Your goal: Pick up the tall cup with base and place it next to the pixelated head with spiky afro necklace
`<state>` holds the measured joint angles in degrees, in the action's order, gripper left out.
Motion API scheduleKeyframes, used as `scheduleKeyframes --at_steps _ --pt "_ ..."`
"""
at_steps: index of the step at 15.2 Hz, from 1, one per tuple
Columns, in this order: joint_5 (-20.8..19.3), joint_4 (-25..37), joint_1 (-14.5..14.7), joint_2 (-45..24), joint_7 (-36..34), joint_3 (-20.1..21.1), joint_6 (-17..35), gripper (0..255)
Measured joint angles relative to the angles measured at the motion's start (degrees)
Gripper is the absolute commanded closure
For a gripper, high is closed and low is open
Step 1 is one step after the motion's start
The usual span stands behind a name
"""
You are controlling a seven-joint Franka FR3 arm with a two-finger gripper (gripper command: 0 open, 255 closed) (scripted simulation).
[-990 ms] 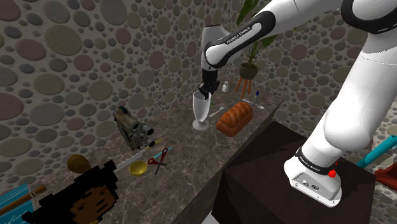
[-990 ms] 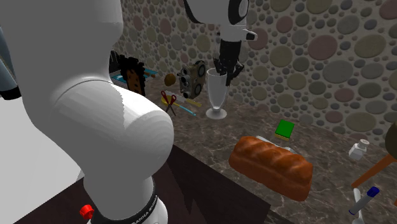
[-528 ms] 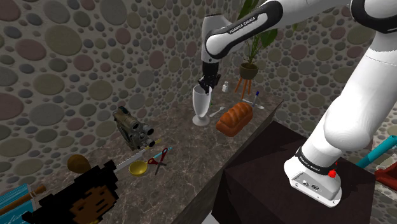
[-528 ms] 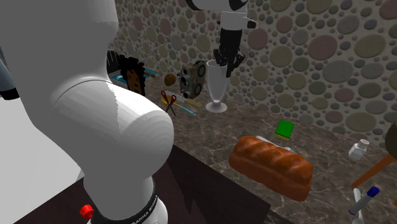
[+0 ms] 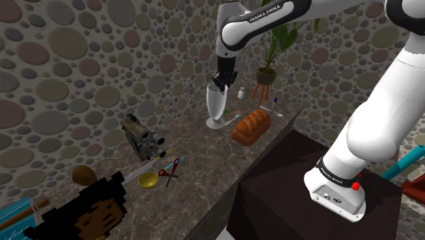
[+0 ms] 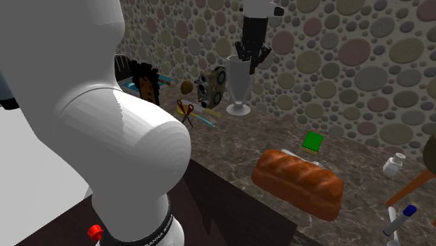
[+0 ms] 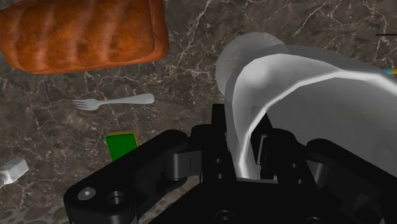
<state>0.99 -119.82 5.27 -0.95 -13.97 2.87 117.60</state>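
One cup [image 5: 216, 107], one loaf [image 5: 250, 126], one fork [image 7: 114, 102].

White rounded arm [image 5: 381, 102] with dark joint bands, one lettered FRANKA EMIKA in white (a red button [image 5: 355, 185] sits near its base), and an all-black claw [image 5: 222, 82].

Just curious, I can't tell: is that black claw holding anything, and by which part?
Yes. The gripper is shut on the tall pale cup, clasping its wall at the rim, one finger inside and one outside.
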Motion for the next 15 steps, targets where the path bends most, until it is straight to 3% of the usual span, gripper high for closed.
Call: scheduleKeyframes --at_steps 15 --pt "0.1 8.2 -0.1 3.3 -0.1 -0.1 -11.5 255"
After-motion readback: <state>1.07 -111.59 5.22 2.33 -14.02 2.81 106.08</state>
